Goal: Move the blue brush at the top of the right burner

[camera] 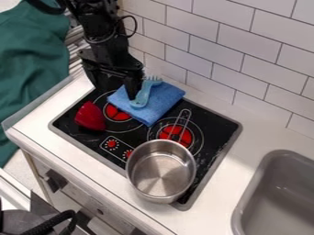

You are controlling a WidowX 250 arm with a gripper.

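My gripper [116, 90] hangs over the back left part of the stove, open, its fingers spread apart. Just right of its right-hand finger is the light blue brush [142, 96], lying on a folded blue cloth [160, 102] with its bristles toward the wall. The right burner [176, 133], with its red centre, is to the front right of the cloth. A metal pot [161, 172] stands in front of that burner, its handle extending back over it.
A red object [90, 116] lies at the stove's left side, beside the left burner [118, 112]. White wall tiles rise behind the counter [220, 114]. A grey sink [274, 193] is at the lower right, and green fabric [34, 59] at the upper left.
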